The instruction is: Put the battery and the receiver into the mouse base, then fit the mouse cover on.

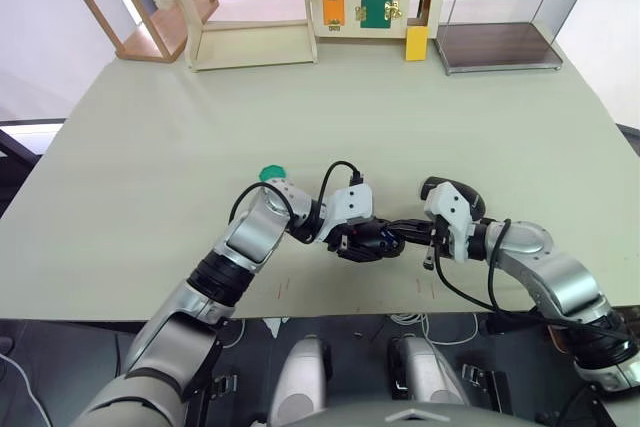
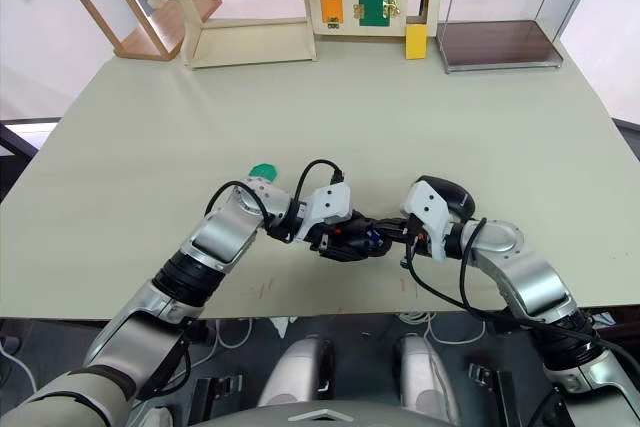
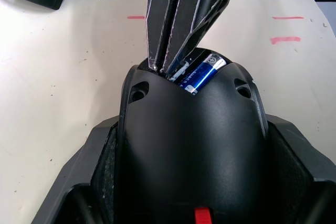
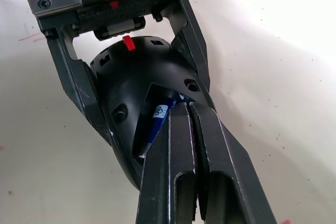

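Currently the left gripper (image 4: 123, 51) clamped the mouse base (image 3: 191, 145) by its sides, near the table's (image 1: 400, 137) front edge. Battery (image 3: 202, 73) lay in the base's hollow. Right gripper (image 4: 187, 109) had its fingers pressed together, tips at the battery. Mouse cover (image 1: 455, 192) sat at 3 o'clock of the base.

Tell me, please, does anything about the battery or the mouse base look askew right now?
The small blue cylindrical battery lies aslant in the black oval mouse base, one end riding up rather than seated flat. The right gripper, fingers closed, presses at it; the left gripper clamps the base.
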Robot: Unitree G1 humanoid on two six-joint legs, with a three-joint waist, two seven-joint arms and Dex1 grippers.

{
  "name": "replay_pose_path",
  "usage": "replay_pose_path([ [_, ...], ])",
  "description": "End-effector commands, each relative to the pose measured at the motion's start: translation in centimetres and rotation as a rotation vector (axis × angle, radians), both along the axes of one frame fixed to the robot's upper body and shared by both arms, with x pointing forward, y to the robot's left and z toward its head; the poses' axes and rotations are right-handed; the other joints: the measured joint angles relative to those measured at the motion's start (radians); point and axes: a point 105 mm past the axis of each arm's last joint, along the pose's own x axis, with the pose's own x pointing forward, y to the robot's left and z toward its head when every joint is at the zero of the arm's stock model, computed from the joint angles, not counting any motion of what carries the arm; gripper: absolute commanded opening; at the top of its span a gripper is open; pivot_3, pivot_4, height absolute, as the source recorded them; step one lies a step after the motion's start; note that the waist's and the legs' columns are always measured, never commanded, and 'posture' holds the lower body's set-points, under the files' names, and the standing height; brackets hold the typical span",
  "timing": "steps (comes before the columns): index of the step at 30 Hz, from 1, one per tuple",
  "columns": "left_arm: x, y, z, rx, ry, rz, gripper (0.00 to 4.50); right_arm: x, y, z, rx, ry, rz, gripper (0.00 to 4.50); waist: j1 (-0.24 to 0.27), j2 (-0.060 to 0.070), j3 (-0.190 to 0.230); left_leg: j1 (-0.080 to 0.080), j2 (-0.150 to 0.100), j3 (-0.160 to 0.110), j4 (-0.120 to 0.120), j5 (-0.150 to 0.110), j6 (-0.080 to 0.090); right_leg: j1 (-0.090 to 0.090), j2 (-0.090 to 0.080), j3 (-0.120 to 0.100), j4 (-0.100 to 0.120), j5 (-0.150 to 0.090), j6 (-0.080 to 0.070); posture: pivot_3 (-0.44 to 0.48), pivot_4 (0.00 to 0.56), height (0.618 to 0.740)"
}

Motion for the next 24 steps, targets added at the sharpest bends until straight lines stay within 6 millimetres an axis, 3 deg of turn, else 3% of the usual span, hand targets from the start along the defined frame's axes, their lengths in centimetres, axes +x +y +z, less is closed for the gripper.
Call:
replay_pose_path([
  [1, -1.0, 0.8, -2.5, 0.06, 0.097, 0.013, 2.97, -0.5, -0.7, -2.5, -0.044, 0.093, -0.023, 0.05, 0.0, 0.0, -0.001, 0.0, 0.0, 0.0, 0.0, 0.0, 0.0, 0.0, 0.0, 0.0, 0.0, 0.0, 0.0, 0.0, 0.15, 0.74],
  [7, -0.9, 0.7, -2.4, 0.057, 0.096, 0.016, 2.97, -1.0, -1.1, -3.9, -0.107, 0.095, -0.021, 0.05, 0.0, -0.001, -0.007, 0.004, 0.0, 0.001, 0.0, 0.0, 0.0, 0.001, 0.0, 0.002, 0.005, -0.002, 0.001, 0.0, 0.15, 0.74],
  [11, -1.0, 0.7, -2.5, 0.057, 0.096, 0.016, 2.97, -0.8, -0.9, -2.8, -0.094, 0.014, -0.007, 0.05, 0.001, -0.001, -0.007, 0.007, 0.0, 0.002, 0.0, 0.0, 0.0, 0.002, 0.0, 0.003, 0.007, -0.003, 0.0, 0.0, 0.15, 0.74],
  [15, -0.9, 0.6, -2.5, 0.053, 0.096, 0.019, 2.97, 0.3, -0.6, 0.5, 0.064, -0.127, -0.048, 0.05, 0.001, -0.001, -0.007, 0.01, 0.0, 0.003, 0.0, 0.0, 0.0, 0.004, 0.0, 0.004, 0.008, -0.006, -0.003, 0.0, 0.15, 0.74],
  [21, -0.8, 0.7, -2.4, 0.056, 0.093, 0.019, 2.97, 0.2, -1.8, 1.9, 0.117, -0.234, -0.1, 0.05, 0.002, -0.001, -0.007, 0.01, 0.0, 0.004, 0.0, 0.0, 0.0, 0.004, 0.0, 0.005, 0.008, -0.006, -0.003, 0.0, 0.15, 0.74],
  [24, -0.6, 0.7, -2.3, 0.055, 0.088, 0.022, 2.97, -0.6, -2.7, 1.7, 0.105, -0.221, -0.088, 0.05, 0.002, -0.001, -0.007, 0.01, 0.0, 0.004, 0.0, 0.0, 0.0, 0.004, 0.0, 0.006, 0.008, -0.006, -0.003, 0.0, 0.15, 0.74],
])
